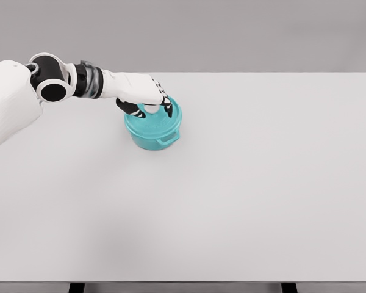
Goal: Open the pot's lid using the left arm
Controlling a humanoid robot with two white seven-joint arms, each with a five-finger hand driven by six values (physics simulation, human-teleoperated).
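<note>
A teal pot (154,137) with a side handle stands on the white table (244,183), left of the middle and toward the back. Its teal lid (156,122) sits on top. My left hand (151,108) reaches in from the left and hovers right over the lid, fingers curled down around the white knob (152,109) at the lid's centre. The hand covers the back part of the lid. The lid looks seated on the pot.
The table's front edge runs along the bottom of the view, its far edge just behind the pot. My left forearm stretches across the table's back left corner.
</note>
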